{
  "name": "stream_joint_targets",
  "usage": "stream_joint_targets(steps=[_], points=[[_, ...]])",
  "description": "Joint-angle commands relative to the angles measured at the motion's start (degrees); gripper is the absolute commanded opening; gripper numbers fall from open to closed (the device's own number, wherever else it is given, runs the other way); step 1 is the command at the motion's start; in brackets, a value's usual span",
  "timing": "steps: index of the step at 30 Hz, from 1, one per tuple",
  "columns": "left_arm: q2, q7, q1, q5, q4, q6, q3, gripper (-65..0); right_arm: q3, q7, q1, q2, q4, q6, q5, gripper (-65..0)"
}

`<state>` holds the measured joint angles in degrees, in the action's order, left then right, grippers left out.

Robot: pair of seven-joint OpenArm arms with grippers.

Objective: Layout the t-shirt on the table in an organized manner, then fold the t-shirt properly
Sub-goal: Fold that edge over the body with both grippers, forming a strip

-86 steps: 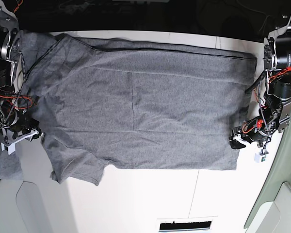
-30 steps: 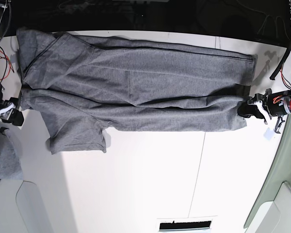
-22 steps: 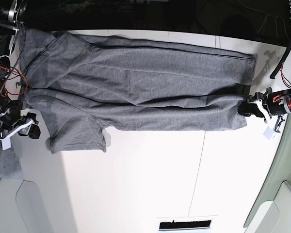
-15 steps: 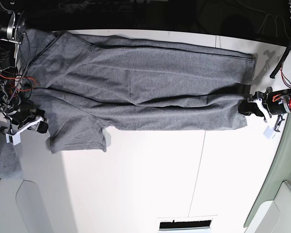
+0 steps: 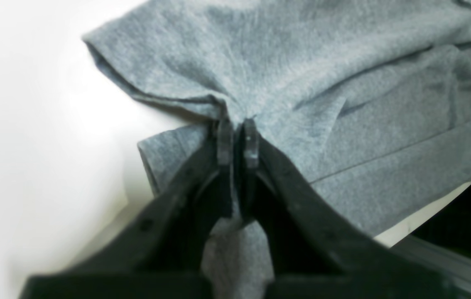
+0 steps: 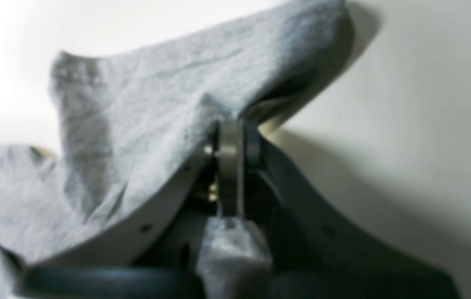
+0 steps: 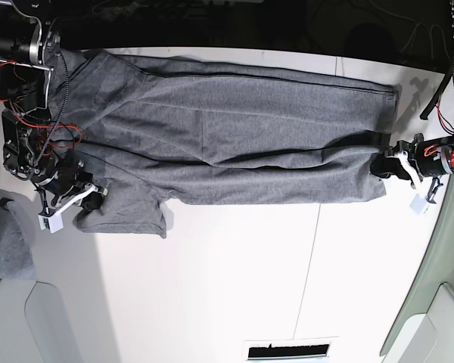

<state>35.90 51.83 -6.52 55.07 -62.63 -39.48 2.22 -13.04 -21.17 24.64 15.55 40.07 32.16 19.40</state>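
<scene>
T-shirt (image 7: 227, 136), one, lying stretched across the far part of the white surface (image 7: 234, 280), two claws gripping it, left claw (image 5: 237, 139) pinching the hem end, right claw (image 6: 235, 141) pinching cloth near the sleeve, one grey cloth bundle (image 7: 6, 246) sitting apart

The large heather-grey cotton t-shirt (image 7: 227, 140) lies stretched lengthwise between both grippers on the wide matte white table (image 7: 234, 280), its near long edge folded over, sleeve flat.

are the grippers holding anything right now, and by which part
Both hold the t-shirt. The left gripper has its jaws shut on a pinched fold at the hem end; the right gripper pinches the sleeve's edge.
</scene>
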Motion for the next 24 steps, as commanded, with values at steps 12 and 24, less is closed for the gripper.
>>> stream_joint_targets(steps=[12, 24], points=[[8.2, 7.6, -0.6, 14.7, -7.5, -0.5, 0.4, -65.0, -14.6, -28.4, -15.6, 3.0, 37.7, 0.7, 23.5, -65.0], [14.6, 9.0, 10.1, 15.9, -19.6, -0.5, 0.4, -65.0, -20.6, -28.3, -37.5, 3.7, 57.0, 1.3, 27.1, -65.0]])
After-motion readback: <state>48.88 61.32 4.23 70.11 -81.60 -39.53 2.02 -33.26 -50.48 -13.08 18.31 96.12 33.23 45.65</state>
